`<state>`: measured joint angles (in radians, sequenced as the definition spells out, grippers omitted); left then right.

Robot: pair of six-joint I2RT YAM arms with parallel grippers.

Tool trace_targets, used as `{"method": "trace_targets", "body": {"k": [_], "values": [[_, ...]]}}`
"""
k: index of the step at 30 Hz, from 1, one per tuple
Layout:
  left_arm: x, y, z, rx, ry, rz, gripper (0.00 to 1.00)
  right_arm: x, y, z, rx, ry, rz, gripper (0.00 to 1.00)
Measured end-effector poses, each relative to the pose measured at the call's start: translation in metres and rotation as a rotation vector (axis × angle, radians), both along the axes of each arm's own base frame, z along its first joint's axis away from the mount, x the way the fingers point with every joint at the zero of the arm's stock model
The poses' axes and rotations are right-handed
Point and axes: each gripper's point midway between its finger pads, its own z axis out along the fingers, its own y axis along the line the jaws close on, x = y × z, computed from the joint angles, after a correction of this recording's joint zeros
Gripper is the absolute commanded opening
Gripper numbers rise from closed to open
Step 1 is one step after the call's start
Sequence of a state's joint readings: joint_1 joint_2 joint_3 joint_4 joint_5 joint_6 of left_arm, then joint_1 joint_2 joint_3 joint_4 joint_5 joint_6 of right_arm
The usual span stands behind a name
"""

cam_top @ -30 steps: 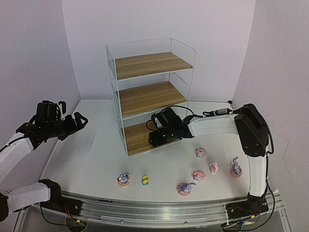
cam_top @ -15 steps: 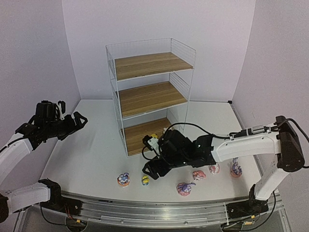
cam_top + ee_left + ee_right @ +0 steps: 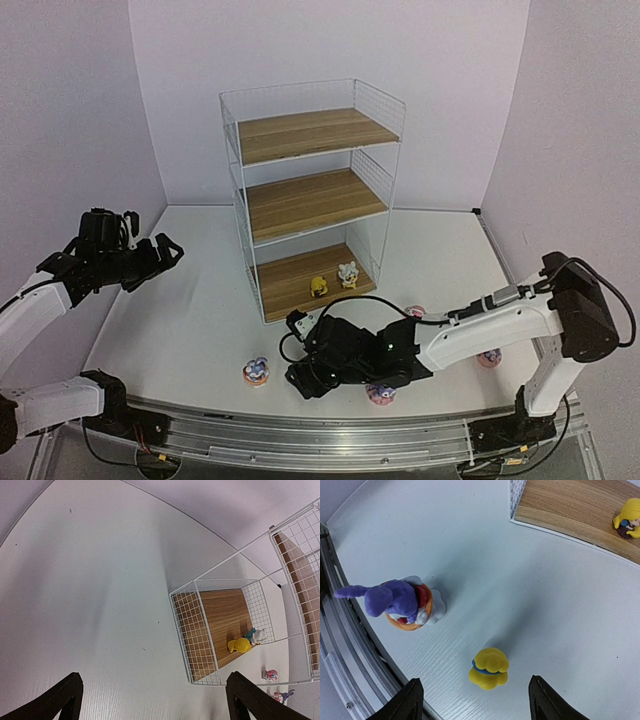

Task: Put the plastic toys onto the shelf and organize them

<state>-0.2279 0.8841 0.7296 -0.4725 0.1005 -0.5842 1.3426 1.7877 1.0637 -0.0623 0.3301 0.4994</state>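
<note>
White tabletop [image 3: 190, 320] with a fine matte grain carries the work area. Pale lavender walls [image 3: 450, 100] close it at the rear and both sides, and an aluminium rail [image 3: 330, 435] runs along the near edge. The shelf [image 3: 245, 180], a white wire frame with three wooden boards, stands mid-table toward the rear. A yellow figurine [image 3: 318, 287] and a white figurine [image 3: 348, 274] stand side by side near the front edge of its bottom board. The right arm lies low across the front of the table, and the right gripper [image 3: 475, 687] points down with its jaws spread and nothing grasped. A small yellow toy [image 3: 490, 667] stands on the table between the two fingers, apart from both. A purple bunny [image 3: 400, 602] on an orange base sits just to the left of that toy, close to the rail. A second purple bunny [image 3: 381, 393] sits at the near edge under the right forearm, and a pink-white toy [image 3: 414, 312] lies beyond the forearm, in front of the shelf. Another toy [image 3: 489, 357] shows only partly behind the arm near the right side. The left gripper [image 3: 154, 690] is raised over the left part of the table, well apart from every toy, with its jaws wide and nothing between them. Bare tabletop extends from the shelf's left side to the left wall. The strip between the shelf front and the right gripper is also bare surface.
</note>
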Motion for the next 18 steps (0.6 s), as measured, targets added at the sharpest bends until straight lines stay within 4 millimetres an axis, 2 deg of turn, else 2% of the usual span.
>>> {"method": "trace_targets", "body": {"k": [7, 12, 16, 18], "values": [[0.000, 0.000, 0.000, 0.000, 0.000, 0.000, 1.00, 0.007, -0.005, -0.029, -0.053, 0.002, -0.064, 0.60], [0.000, 0.000, 0.000, 0.000, 0.000, -0.001, 1.00, 0.009, -0.004, -0.040, -0.073, 0.007, -0.075, 0.57], [0.000, 0.000, 0.000, 0.000, 0.000, -0.001, 0.99, 0.011, 0.002, -0.044, -0.072, 0.003, -0.081, 0.50], [0.000, 0.000, 0.000, -0.001, -0.002, -0.001, 0.99, 0.012, 0.003, -0.045, -0.071, 0.000, -0.082, 0.43]]}}
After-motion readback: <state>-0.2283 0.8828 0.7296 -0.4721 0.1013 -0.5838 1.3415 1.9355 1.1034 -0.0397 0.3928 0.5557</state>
